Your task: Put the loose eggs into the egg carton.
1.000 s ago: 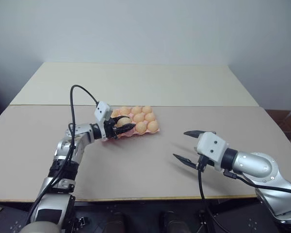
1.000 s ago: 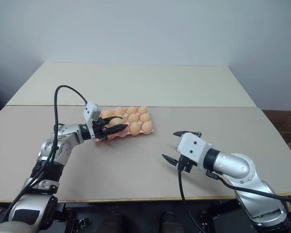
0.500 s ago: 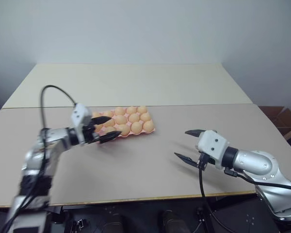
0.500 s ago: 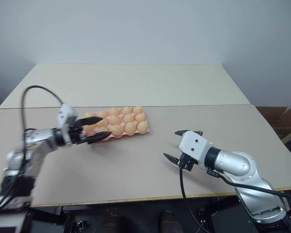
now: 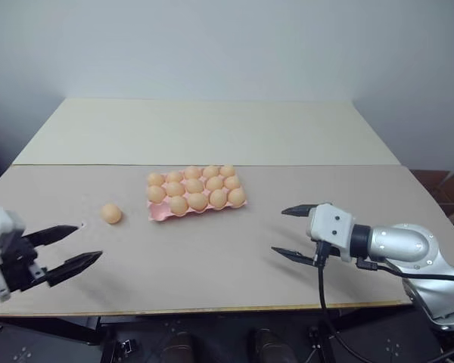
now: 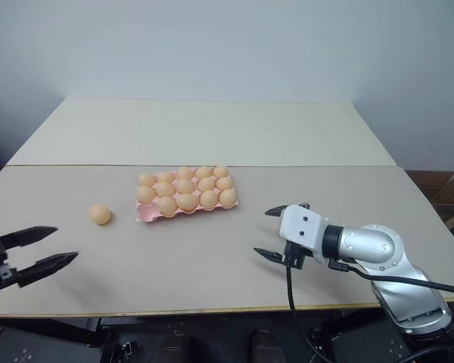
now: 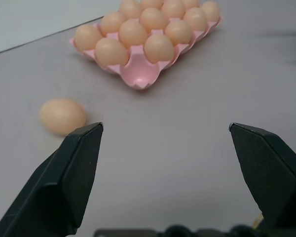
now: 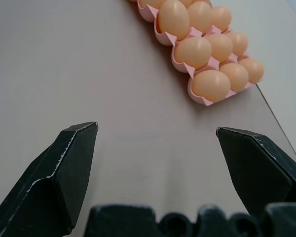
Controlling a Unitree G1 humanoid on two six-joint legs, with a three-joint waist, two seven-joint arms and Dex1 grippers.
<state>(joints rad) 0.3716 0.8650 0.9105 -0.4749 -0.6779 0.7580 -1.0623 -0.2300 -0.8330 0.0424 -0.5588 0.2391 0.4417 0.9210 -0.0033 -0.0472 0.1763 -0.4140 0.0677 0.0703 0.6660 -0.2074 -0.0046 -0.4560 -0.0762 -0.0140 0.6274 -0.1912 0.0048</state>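
The pink egg carton (image 5: 158, 214) lies in the middle of the table, holding several eggs. Its near-left corner cup (image 7: 140, 74) is bare. One loose egg (image 5: 111, 213) rests on the table just left of the carton, also seen as the loose egg (image 7: 63, 116) in the left wrist view. My left gripper (image 5: 88, 243) is open and empty, low at the near left, a short way in front of the loose egg. My right gripper (image 5: 278, 231) is open and empty over the table, to the right of the carton and nearer to me.
The tan table top (image 5: 212, 257) runs to a front edge close to both grippers. A paler second panel (image 5: 204, 128) lies beyond a seam behind the carton. A cardboard box (image 5: 443, 189) stands off the table's right side.
A second ago my left gripper was closed on an egg over the carton. It has opened, left the egg there and pulled back to the near left, uncovering the loose egg. The right gripper stayed put.
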